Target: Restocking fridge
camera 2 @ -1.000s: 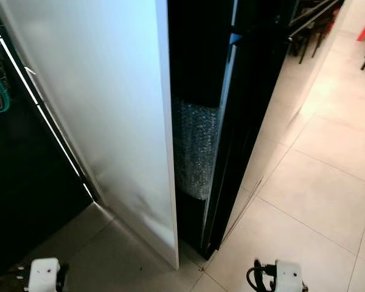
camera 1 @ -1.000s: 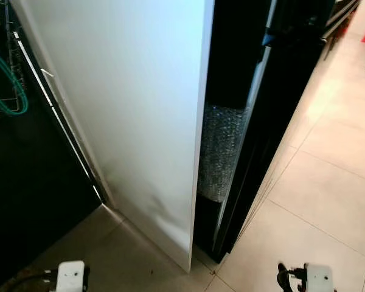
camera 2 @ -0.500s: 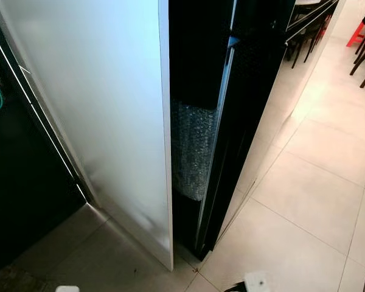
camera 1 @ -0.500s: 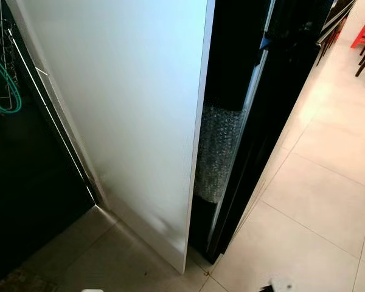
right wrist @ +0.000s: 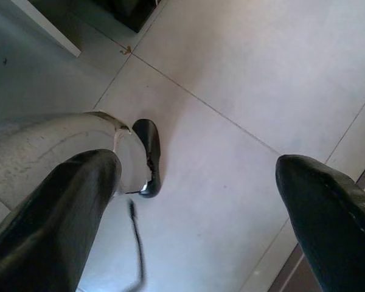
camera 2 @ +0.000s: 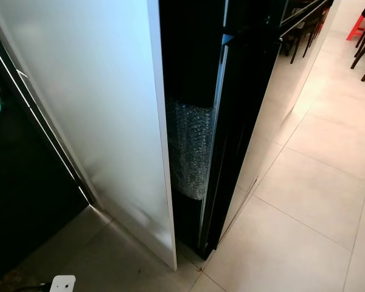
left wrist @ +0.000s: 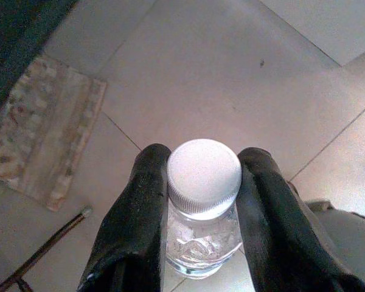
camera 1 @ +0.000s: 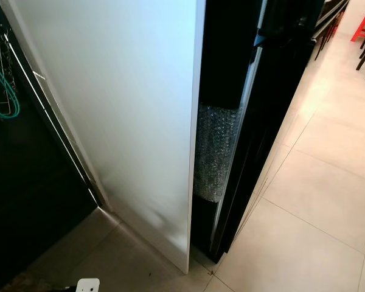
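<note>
My left gripper (left wrist: 205,165) is shut on a clear plastic bottle (left wrist: 202,240) with a white screw cap (left wrist: 204,176), one black finger (left wrist: 143,213) on each side of its neck, held above the tiled floor. My right gripper (right wrist: 191,182) hangs open over the floor with nothing between its fingers (right wrist: 55,225). Ahead stands a tall white panel (camera 1: 121,121), its edge towards me. Right beside it is a black fridge body (camera 1: 274,91), with a roll of bubble wrap (camera 1: 215,152) in the narrow gap between them.
Left of the white panel is a dark recess with wire racks and a green hose (camera 1: 5,91). Pale floor tiles (camera 1: 316,201) stretch to the right, towards red stools and chair legs (camera 1: 364,27). A patterned mat (left wrist: 42,140) lies on the floor under my left arm.
The head camera has shifted a little. The white block of my right wrist has slid out at the bottom edge; the left one sits lower. The panel and fridge stand as before.
</note>
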